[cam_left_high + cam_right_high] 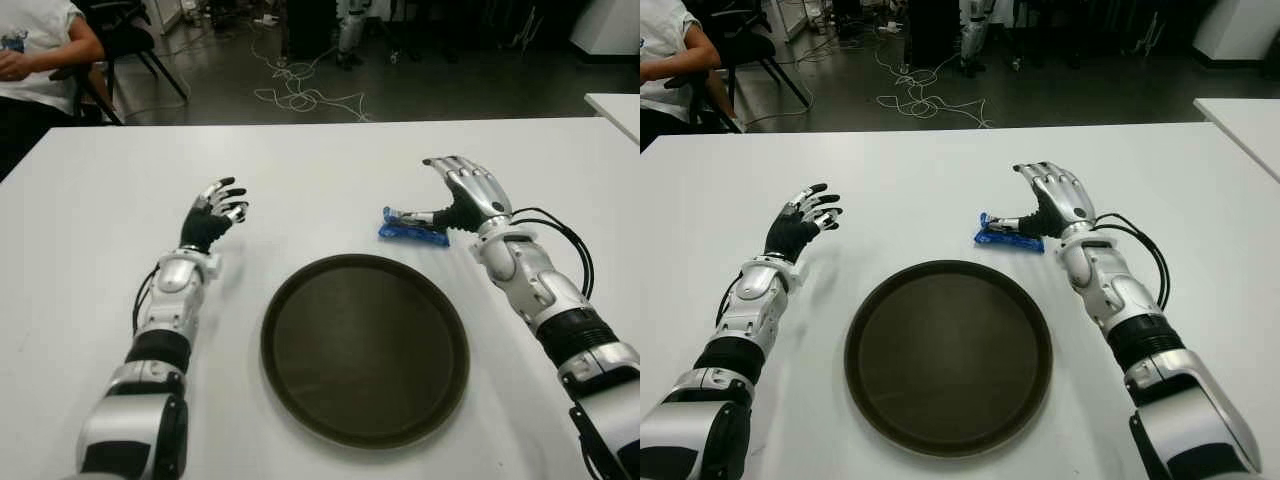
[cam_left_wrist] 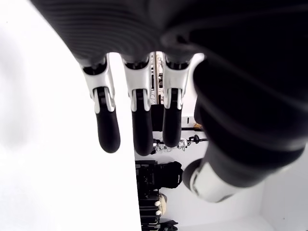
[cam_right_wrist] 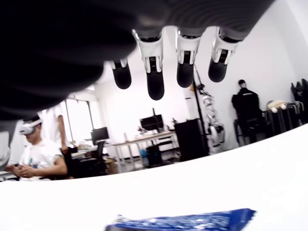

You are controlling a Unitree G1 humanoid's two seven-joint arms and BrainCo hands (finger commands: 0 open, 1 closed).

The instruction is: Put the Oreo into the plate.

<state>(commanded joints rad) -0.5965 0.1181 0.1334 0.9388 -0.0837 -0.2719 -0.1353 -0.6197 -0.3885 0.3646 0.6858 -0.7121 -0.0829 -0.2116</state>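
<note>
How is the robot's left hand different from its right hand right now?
The left hand hovers over bare white table, left of the round dark brown plate; the right hand is right beside the blue Oreo packet, behind the plate. The left hand has nothing near it; the right hand's thumb reaches to the packet. Both are open, holding nothing.

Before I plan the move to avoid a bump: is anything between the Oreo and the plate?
Nothing visible. The Oreo pack lies on bare table just beyond the plate, with the right hand open over it.
</note>
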